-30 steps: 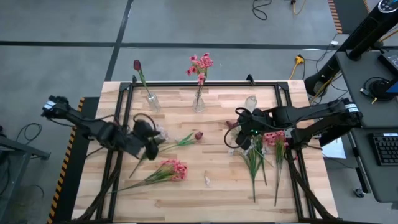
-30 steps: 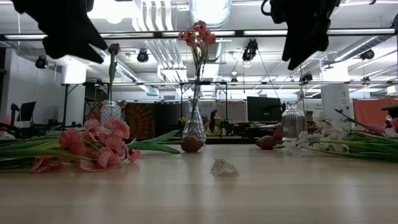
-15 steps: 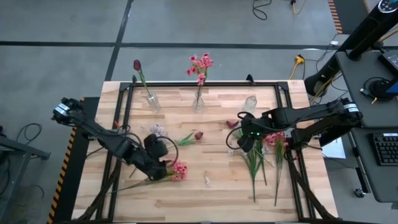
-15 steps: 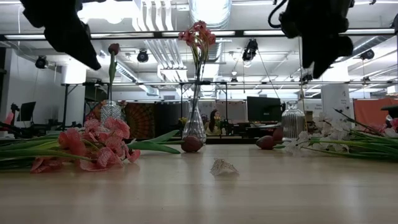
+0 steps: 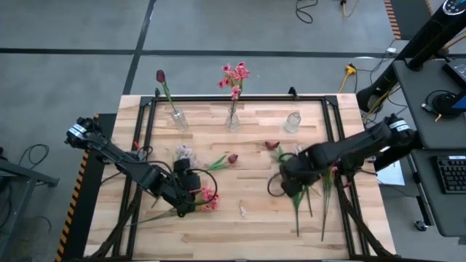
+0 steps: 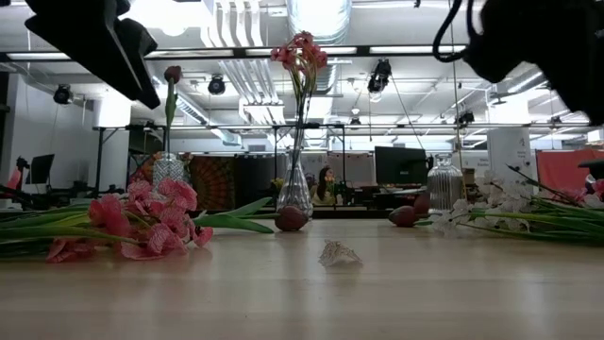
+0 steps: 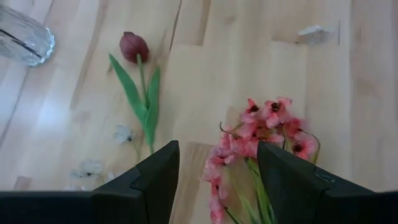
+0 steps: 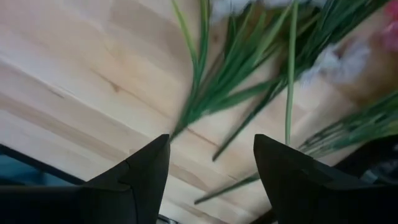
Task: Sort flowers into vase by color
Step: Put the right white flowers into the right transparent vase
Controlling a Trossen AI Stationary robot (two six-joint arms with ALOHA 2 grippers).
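A pink cluster flower (image 5: 210,198) lies on the table on its stem and blooms. My left gripper (image 5: 191,195) hangs open just above it, and in the left wrist view the blooms (image 7: 264,121) show past its open fingers (image 7: 217,149). My right gripper (image 5: 291,179) hangs open over a heap of green stems (image 8: 249,93) that carries white sprays and pink blooms (image 5: 320,161). A dark red tulip (image 5: 231,158) lies mid-table. The left vase (image 5: 178,120) holds a red tulip, the middle vase (image 5: 233,120) holds pink flowers, and the right vase (image 5: 293,121) stands empty.
A second red bud (image 5: 272,145) lies near the right vase, and loose white blossoms (image 5: 182,153) lie behind my left gripper. A small pale scrap (image 5: 242,212) lies toward the near edge. A black frame (image 5: 240,97) runs round the tabletop.
My left gripper has gone toward the table's near edge and a little right, sinking slightly and rolling, from beside the lying tulip to over the pink cluster. My right gripper has moved toward the near edge and down over the green stems, rolling and tipping more downward.
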